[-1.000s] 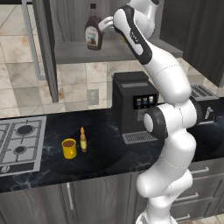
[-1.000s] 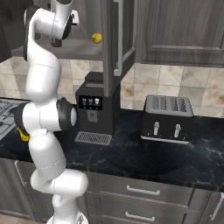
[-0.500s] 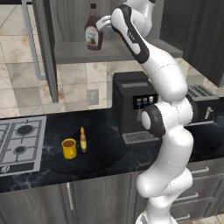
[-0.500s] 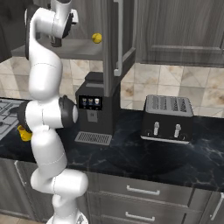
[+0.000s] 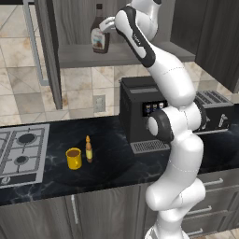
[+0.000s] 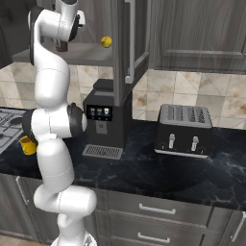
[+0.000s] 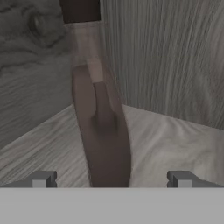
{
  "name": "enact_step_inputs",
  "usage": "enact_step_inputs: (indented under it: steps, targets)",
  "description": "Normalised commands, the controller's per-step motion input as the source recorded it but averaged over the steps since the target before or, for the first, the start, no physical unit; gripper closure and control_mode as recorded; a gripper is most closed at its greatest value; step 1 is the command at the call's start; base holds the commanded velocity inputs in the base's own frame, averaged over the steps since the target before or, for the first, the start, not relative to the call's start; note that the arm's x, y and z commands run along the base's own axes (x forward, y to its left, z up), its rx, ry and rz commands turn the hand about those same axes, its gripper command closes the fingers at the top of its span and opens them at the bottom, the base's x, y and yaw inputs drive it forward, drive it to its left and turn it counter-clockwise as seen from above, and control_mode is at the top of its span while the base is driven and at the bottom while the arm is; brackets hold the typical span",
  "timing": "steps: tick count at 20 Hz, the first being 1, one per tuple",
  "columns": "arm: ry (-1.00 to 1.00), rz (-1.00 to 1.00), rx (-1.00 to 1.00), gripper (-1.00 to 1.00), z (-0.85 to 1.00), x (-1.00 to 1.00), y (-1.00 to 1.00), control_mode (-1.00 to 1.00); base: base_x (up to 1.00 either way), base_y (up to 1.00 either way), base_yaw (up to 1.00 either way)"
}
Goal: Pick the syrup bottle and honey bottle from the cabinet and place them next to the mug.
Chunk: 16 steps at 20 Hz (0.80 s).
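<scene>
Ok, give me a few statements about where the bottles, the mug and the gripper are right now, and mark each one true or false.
1. The syrup bottle stands on the cabinet shelf. True.
2. The honey bottle is in the cabinet as well. False: it stands on the counter right beside the mug.
3. The gripper is shut on the syrup bottle. False: in the hand view the fingertips stand wide apart, with the bottle between them.
4. A small yellow ball lies on the cabinet shelf. True.
5. The mug sits on the stove. False: it is on the dark counter, to the right of the stove.
</scene>
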Motion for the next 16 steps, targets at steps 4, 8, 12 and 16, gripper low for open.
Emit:
enact_step_inputs:
  steps: [4,8,12,16]
  targets:
    - [0.0,0.0,0.0,-1.0,0.0,0.21,0.01,-1.0,0.0,0.0,0.0]
    - [0.0,0.0,0.0,-1.0,0.0,0.11,0.06,-1.0,0.0,0.0,0.0]
    - [0.0,0.0,0.0,-1.0,0.0,0.04,0.09,-1.0,0.0,0.0,0.0]
    - [0.0,0.0,0.0,-1.0,0.0,0.03,0.05,-1.0,0.0,0.0,0.0]
